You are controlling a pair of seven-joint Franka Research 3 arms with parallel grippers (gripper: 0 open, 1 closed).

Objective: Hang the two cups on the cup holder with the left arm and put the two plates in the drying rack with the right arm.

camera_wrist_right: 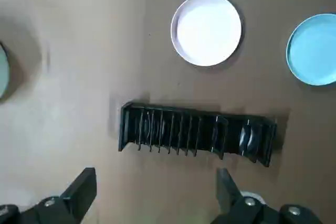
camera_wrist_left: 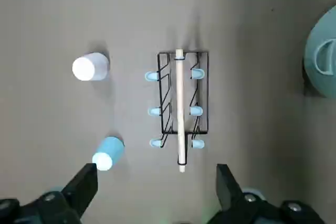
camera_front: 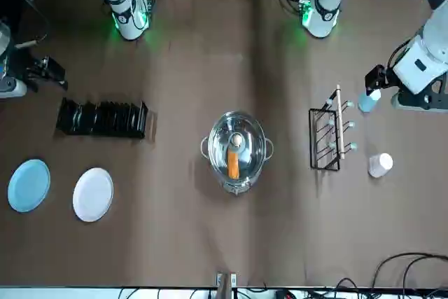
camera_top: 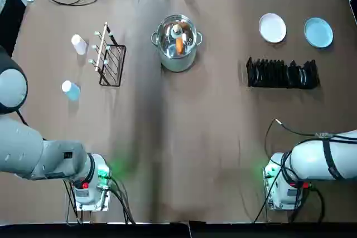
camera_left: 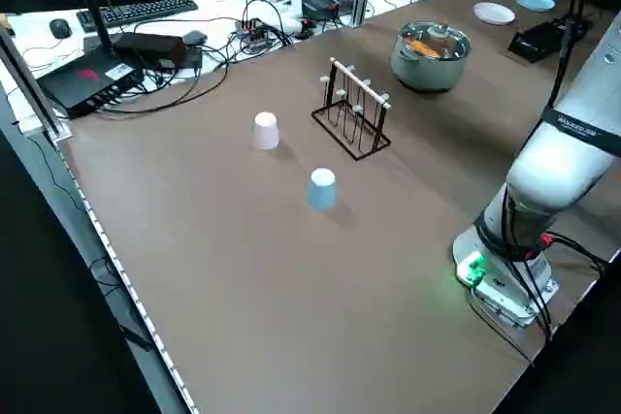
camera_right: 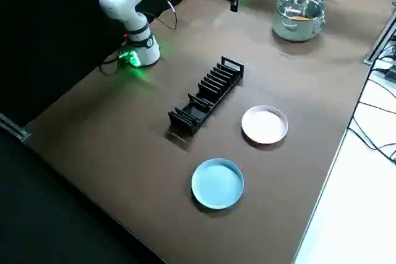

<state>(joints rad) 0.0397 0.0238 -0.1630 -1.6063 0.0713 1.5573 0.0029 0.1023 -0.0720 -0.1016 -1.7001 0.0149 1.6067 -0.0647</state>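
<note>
1. The tabletop [camera_top: 212,154] carries everything, with a steel pot [camera_top: 177,43] at its far middle splitting the work: cup things on the robot's left, plate things on its right.
2. The drying rack [camera_top: 283,73] lies far right, its long axis running left to right across the tabletop, its slots empty. In the right wrist view it stretches crosswise between the fingers' line and the plates.
3. The white plate [camera_top: 272,28] and the light blue plate [camera_top: 318,32] lie flat, side by side and apart, just beyond the rack, the blue one farther right. The right arm is much the nearer to them.
4. The cup holder [camera_top: 108,57] stands far left, its wooden bar running near to far, with pegs jutting to either side and nothing hung on them.
5. The white cup [camera_top: 79,44] and the light blue cup [camera_top: 71,90] both rest on the tabletop to the left of the holder, the blue one nearer the robot. The left arm is the nearer to both.
6. The left end effector [camera_wrist_left: 157,182] hangs high above this group, fingers spread wide and empty. The blue cup lies just off its left finger, so it looks the likelier first pick, reached by going down and slightly left.
7. The right end effector [camera_wrist_right: 156,184] hovers high above the rack, likewise spread and empty, with the plates on the rack's far side.
</note>
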